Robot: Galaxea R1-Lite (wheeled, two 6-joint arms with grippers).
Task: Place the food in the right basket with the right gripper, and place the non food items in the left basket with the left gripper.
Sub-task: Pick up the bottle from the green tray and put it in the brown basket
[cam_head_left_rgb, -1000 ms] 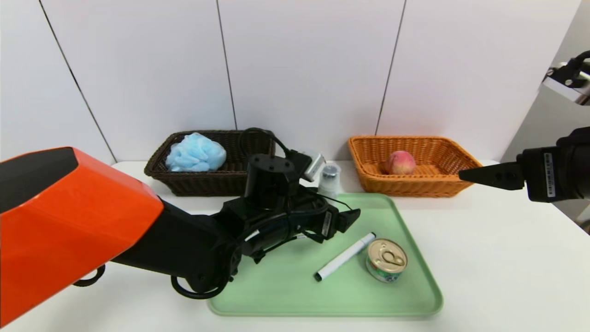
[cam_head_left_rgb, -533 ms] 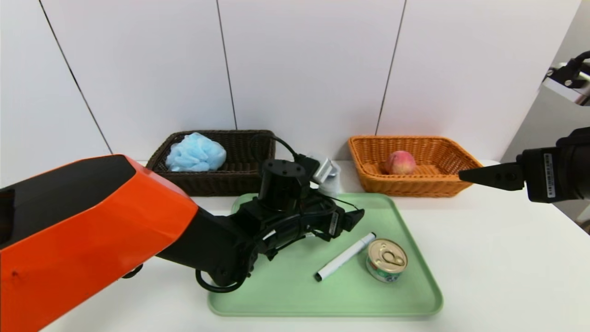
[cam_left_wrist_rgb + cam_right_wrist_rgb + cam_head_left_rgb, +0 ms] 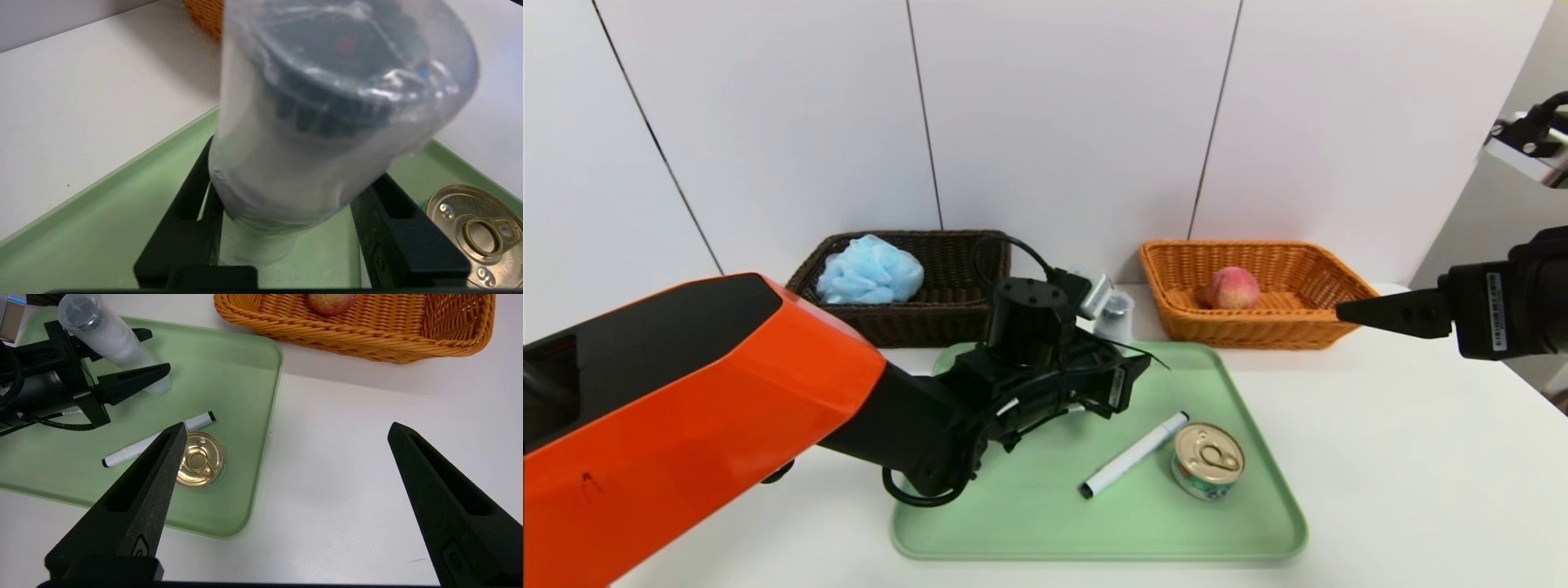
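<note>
Surrounding the white bottle [image 3: 118, 343] above the green tray [image 3: 1094, 523], the left gripper [image 3: 298, 159] has the bottle between its two sides, about half open, though whether it has hold cannot be told. The bottle is slim, with a grey top under a clear cap, and near it on the tray lie a white marker pen [image 3: 1134, 456] with black ends and a gold-lidded tin can [image 3: 1207, 461], its embossed lettering too small to read fully. Parked right of the tray, the right gripper [image 3: 288, 426] is wide open and holds nothing.
</note>
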